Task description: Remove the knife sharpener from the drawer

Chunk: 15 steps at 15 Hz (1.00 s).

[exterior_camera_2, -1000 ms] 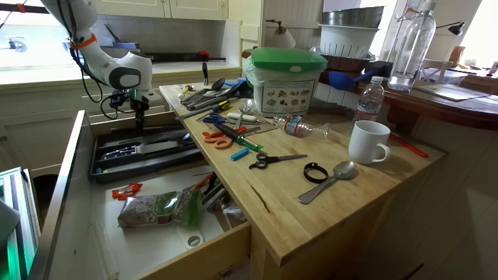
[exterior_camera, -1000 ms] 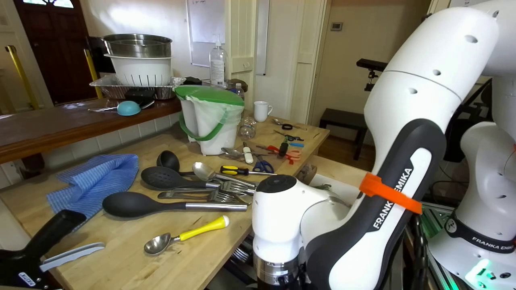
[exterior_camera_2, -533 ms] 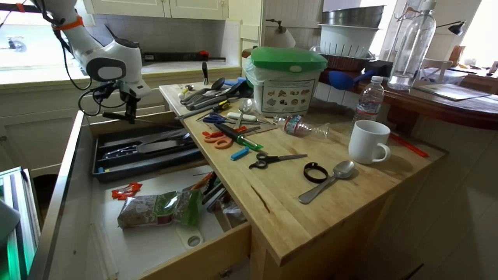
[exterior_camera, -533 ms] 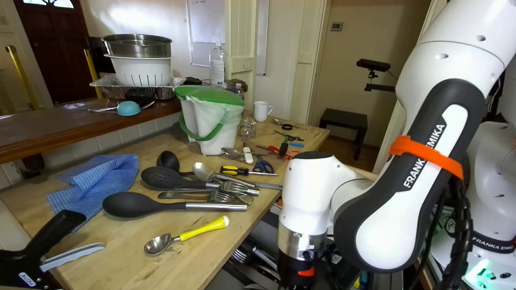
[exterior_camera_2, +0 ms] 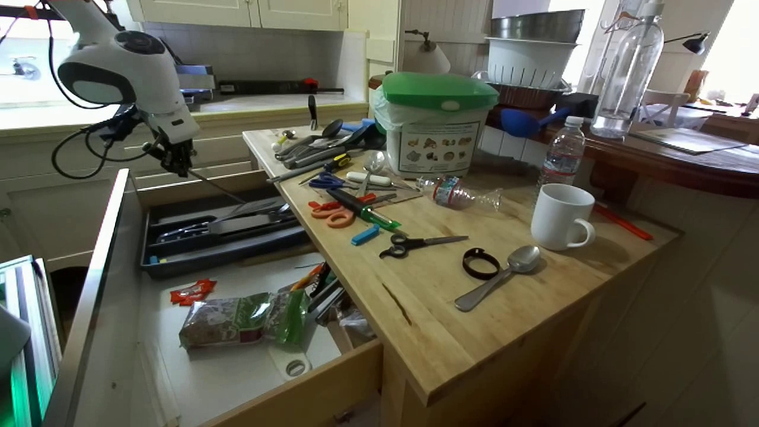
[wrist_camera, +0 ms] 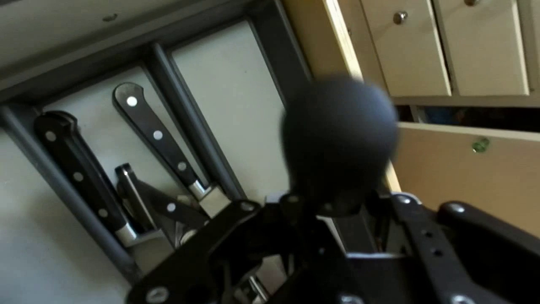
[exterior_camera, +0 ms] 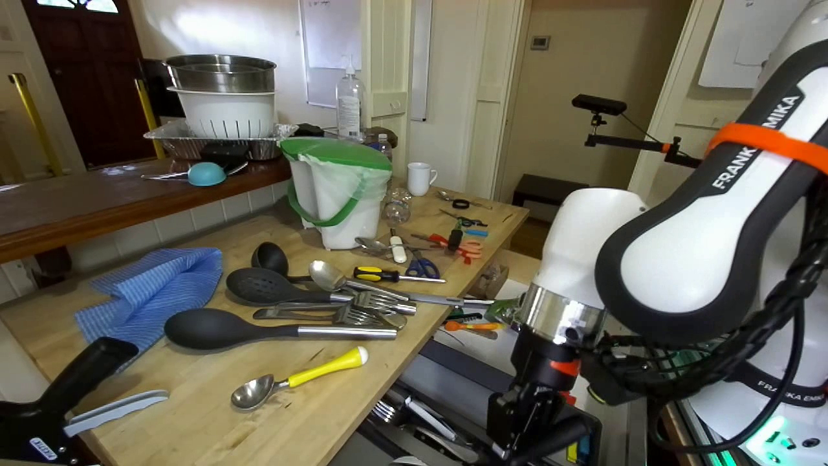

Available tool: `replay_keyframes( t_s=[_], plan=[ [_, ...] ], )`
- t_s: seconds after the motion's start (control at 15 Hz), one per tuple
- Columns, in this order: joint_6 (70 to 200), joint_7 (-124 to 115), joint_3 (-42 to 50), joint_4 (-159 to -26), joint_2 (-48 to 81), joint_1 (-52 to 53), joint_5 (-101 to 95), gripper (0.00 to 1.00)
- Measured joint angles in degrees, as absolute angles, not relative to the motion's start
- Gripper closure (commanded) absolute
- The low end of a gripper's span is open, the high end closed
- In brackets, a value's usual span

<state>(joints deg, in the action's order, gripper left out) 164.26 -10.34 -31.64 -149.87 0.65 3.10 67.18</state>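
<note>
Slanting over the drawer (exterior_camera_2: 314,379), the knife sharpener (wrist_camera: 339,131) crosswise in the gripper (wrist_camera: 331,207) clamped around it.

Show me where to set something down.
The pale wooden counter is bare between the yellow-handled metal scoop and the edge above the open wooden drawer. In the dark grey tray, the compartment beside a black riveted knife handle looks bare where visible. Crowded: around the black slotted spoon and black and yellow screwdriver.
</note>
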Motion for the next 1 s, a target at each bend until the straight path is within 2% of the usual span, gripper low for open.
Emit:
replay_keyframes(
  t_s=[0.33, 0.67, 0.87, 1.0],
  plan=[
    [171.9, -10.8, -33.7, -158.3, -13.1, 4.4, 73.2, 0.9],
    [180.7, -11.3, -37.8, -157.8, -14.4, 2.6, 75.4, 0.9],
    [180.2, -11.0, -37.8, -157.6, -15.6, 2.6, 79.2, 0.9],
    [175.4, -9.5, -36.9, -157.6, -16.5, 2.7, 80.1, 0.9]
  ],
)
